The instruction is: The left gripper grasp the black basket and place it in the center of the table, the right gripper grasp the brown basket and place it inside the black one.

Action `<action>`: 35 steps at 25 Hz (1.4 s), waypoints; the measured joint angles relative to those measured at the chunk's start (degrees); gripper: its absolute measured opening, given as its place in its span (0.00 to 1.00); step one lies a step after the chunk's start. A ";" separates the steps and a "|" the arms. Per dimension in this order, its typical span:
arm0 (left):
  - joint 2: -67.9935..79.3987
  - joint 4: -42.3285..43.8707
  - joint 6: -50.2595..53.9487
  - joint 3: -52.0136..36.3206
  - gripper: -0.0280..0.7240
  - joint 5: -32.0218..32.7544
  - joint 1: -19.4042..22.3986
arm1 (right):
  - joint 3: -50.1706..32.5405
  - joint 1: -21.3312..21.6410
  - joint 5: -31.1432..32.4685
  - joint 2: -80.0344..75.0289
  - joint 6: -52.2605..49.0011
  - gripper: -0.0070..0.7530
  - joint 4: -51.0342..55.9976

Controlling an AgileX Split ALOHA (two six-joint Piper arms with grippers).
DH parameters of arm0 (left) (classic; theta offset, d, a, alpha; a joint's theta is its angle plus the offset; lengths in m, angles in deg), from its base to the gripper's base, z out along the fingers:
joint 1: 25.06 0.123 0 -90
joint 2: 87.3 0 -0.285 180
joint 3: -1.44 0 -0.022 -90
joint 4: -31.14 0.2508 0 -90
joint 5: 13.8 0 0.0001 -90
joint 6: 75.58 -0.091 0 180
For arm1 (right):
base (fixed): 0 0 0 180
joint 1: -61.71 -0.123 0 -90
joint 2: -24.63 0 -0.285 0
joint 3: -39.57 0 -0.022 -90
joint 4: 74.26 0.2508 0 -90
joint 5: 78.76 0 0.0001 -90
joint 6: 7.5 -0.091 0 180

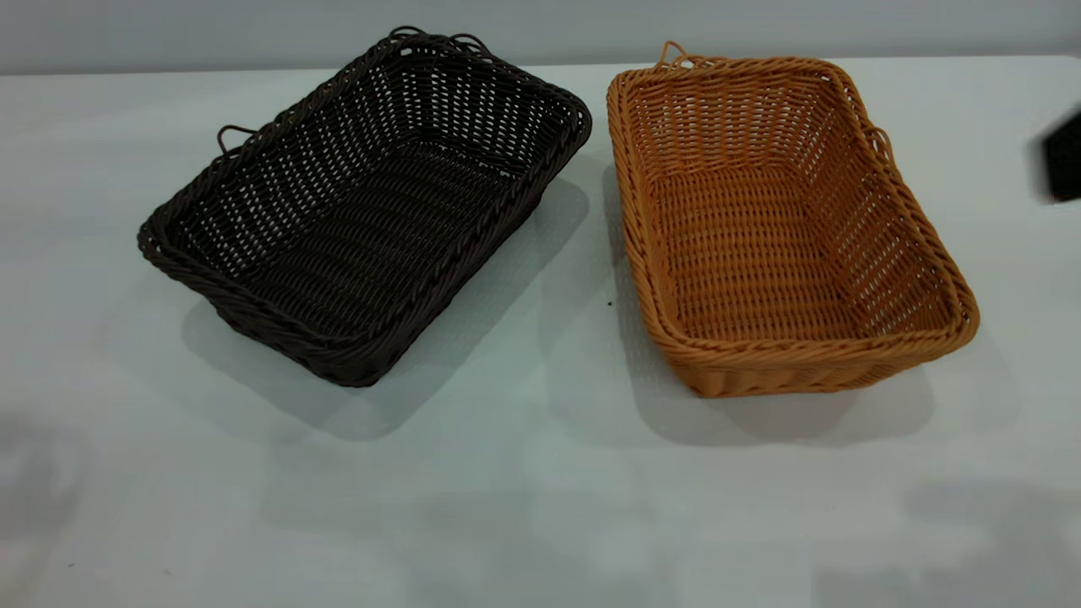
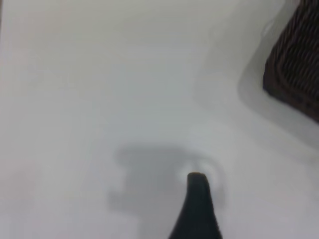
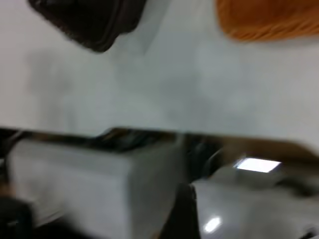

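Observation:
The black basket (image 1: pixel 363 211) stands on the table (image 1: pixel 524 473) at the left, turned at an angle. The brown basket (image 1: pixel 785 219) stands to its right, a narrow gap apart. Both are empty and upright. My left gripper is out of the exterior view; a black part of it (image 2: pixel 198 199) hangs over bare table, with a corner of the black basket (image 2: pixel 296 74) a little way off. My right arm shows only as a blurred black shape (image 1: pixel 1062 156) at the right edge, apart from the brown basket. The right wrist view shows both baskets (image 3: pixel 89 20) (image 3: pixel 269 20) far off.
The right wrist view shows the table's edge (image 3: pixel 149 130) and grey boxes (image 3: pixel 94 184) beyond it. Bare tabletop lies in front of both baskets and between them.

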 joint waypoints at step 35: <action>41.31 -18.29 -17.03 24.82 0.77 -2.58 -4.68 | 12.66 -15.96 -37.03 -56.18 -21.05 0.78 53.44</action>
